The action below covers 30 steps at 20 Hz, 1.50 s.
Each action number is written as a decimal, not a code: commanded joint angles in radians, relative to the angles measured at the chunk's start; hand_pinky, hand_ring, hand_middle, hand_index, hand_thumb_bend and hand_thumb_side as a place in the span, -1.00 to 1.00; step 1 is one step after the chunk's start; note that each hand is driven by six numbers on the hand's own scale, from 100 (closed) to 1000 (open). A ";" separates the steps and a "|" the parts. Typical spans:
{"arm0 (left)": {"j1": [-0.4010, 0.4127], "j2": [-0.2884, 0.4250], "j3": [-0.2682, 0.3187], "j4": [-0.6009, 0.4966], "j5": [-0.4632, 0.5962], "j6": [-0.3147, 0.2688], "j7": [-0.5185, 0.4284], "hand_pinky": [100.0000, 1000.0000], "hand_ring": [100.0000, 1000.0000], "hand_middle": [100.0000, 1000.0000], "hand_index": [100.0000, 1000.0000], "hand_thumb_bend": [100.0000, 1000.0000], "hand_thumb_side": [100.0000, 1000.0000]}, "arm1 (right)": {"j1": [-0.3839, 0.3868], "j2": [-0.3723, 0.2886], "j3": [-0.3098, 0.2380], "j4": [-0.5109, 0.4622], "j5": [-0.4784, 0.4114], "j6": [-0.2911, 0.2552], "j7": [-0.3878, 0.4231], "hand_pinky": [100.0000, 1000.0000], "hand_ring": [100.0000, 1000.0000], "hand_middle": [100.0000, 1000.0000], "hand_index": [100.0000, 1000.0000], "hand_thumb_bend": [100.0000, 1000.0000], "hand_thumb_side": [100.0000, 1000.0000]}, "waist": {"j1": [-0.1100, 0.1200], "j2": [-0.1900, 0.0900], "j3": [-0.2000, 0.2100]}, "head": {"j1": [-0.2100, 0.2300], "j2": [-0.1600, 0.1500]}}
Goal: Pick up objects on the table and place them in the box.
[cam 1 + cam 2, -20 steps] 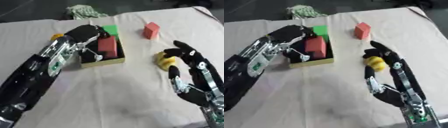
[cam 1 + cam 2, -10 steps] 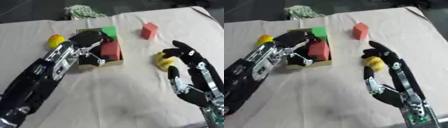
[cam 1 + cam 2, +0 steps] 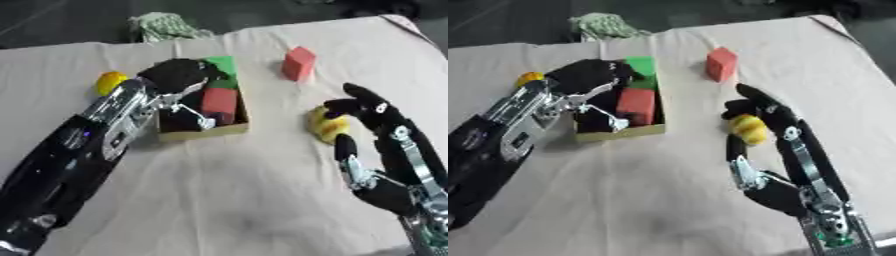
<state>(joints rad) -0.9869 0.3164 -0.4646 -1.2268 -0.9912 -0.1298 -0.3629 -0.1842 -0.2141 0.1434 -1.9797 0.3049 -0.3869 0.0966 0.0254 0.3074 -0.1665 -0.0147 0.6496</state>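
Observation:
A shallow cardboard box (image 3: 203, 132) sits left of centre with a green block (image 3: 224, 66) and a red block (image 3: 219, 101) inside it. My left hand (image 3: 175, 75) hovers over the box's left half, fingers relaxed, holding nothing that I can see. A yellow ball (image 3: 111, 81) lies left of the box, beside my left forearm. Another red block (image 3: 298, 62) stands on the cloth at the back right. A ridged yellow object (image 3: 748, 128) lies by my right hand (image 3: 385, 145), which is open, fingers up, just to its right.
A beige cloth (image 3: 219, 200) covers the table. A green-and-white crumpled rag (image 3: 162, 25) lies at the far edge behind the box. The table's right edge runs well clear of the red block.
My left forearm has shifted slightly beside the yellow ball. The hand stays over the box. My right hand has not moved.

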 commanded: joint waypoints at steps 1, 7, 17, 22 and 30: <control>-0.017 0.030 0.013 -0.023 -0.002 -0.001 -0.004 0.63 0.55 0.58 0.87 -0.69 -0.20 | -0.005 -0.005 -0.001 -0.020 -0.005 -0.001 0.001 0.59 0.55 0.20 0.86 -1.00 -0.26 | -0.002 -0.019 0.001 | -0.006 -0.012; -0.039 0.135 0.056 -0.125 0.097 0.035 -0.020 0.63 0.53 0.55 0.86 -0.67 -0.50 | 0.004 -0.009 -0.008 -0.020 0.004 0.005 -0.004 0.59 0.55 0.20 0.86 -1.00 -0.26 | 0.006 -0.025 0.019 | -0.029 -0.011; -0.018 0.258 0.166 -0.054 0.107 0.129 -0.036 0.61 0.51 0.52 0.84 -0.59 -0.52 | 0.010 -0.016 -0.010 -0.020 0.013 0.008 -0.008 0.59 0.55 0.20 0.87 -1.00 -0.26 | 0.015 -0.032 0.031 | -0.036 -0.016; -0.007 0.243 0.191 0.064 0.052 0.124 -0.018 0.59 0.50 0.52 0.84 -0.56 -0.44 | 0.008 -0.014 -0.010 -0.020 0.012 0.007 -0.009 0.59 0.55 0.20 0.87 -1.00 -0.26 | 0.012 -0.030 0.027 | -0.034 -0.018; 0.015 0.234 0.210 0.137 0.002 0.112 0.013 0.57 0.47 0.50 0.82 -0.56 -0.44 | 0.001 -0.011 -0.010 -0.020 0.009 0.007 -0.009 0.59 0.55 0.19 0.87 -1.00 -0.26 | 0.011 -0.026 0.020 | -0.034 -0.022</control>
<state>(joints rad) -0.9567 0.5357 -0.2708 -1.0887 -0.9795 -0.0176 -0.3581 -0.1757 -0.2156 0.1366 -1.9797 0.3146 -0.3805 0.0903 0.0396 0.2981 -0.1457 -0.0493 0.6404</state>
